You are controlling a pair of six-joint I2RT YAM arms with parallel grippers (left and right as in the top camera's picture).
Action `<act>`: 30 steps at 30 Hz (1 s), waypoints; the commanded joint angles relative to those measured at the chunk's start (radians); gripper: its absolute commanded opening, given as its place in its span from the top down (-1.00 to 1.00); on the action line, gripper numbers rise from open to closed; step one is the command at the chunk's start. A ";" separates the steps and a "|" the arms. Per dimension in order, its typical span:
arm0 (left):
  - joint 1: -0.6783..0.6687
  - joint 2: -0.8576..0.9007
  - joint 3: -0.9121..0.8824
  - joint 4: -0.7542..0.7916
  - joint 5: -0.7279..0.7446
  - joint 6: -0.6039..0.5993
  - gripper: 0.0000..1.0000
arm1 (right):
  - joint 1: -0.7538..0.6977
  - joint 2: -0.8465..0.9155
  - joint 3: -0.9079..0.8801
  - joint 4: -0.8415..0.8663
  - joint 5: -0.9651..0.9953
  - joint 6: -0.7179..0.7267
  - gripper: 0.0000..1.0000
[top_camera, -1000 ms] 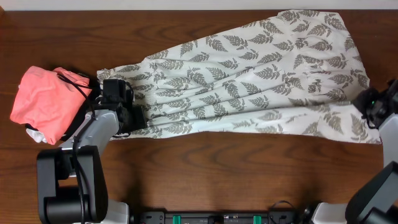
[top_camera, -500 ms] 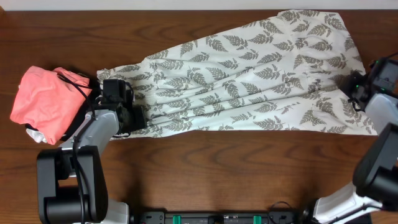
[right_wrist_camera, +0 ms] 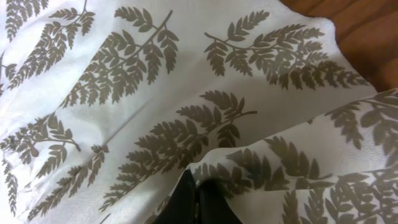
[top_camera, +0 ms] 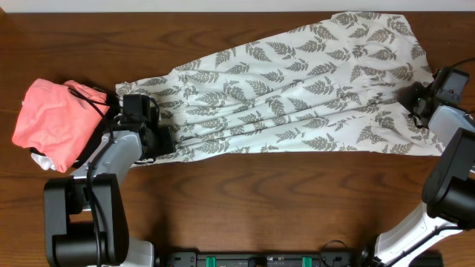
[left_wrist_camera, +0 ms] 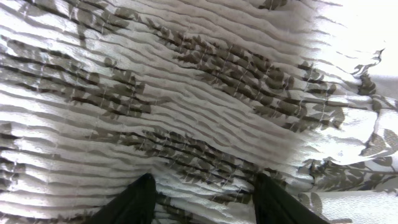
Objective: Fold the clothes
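Note:
The clothes (top_camera: 297,96), a long white garment printed with grey ferns, lie spread across the table from left to right. My left gripper (top_camera: 159,141) rests on the gathered, ribbed end of the clothes (left_wrist_camera: 186,93). Its two black fingers (left_wrist_camera: 140,202) stand apart, with pleated fabric lying flat between them. At the right end my right gripper (top_camera: 415,100) is shut on a fold of the hem. In the right wrist view the clothes (right_wrist_camera: 155,124) fill the frame, and a flap of fabric drapes over the closed right gripper (right_wrist_camera: 198,180).
A salmon-pink folded garment (top_camera: 56,122) lies at the far left beside the left arm, with a bit of white under it. Bare brown table (top_camera: 297,193) runs along the front. The right arm's base (top_camera: 453,200) stands at the right edge.
My right gripper has carried the lower right hem toward the far side of the table, narrowing that end of the garment. The left gripper has stayed put.

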 commanded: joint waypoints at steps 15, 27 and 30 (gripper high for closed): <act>0.011 0.038 -0.037 -0.027 -0.028 -0.002 -0.05 | 0.003 -0.019 0.040 0.060 -0.069 -0.039 0.97; 0.011 0.038 -0.037 -0.011 -0.028 -0.002 -0.06 | 0.012 -0.094 0.106 0.053 -0.097 -0.039 0.97; 0.011 0.038 -0.037 -0.011 -0.028 -0.002 -0.06 | 0.020 -0.090 0.106 0.055 -0.079 -0.040 0.97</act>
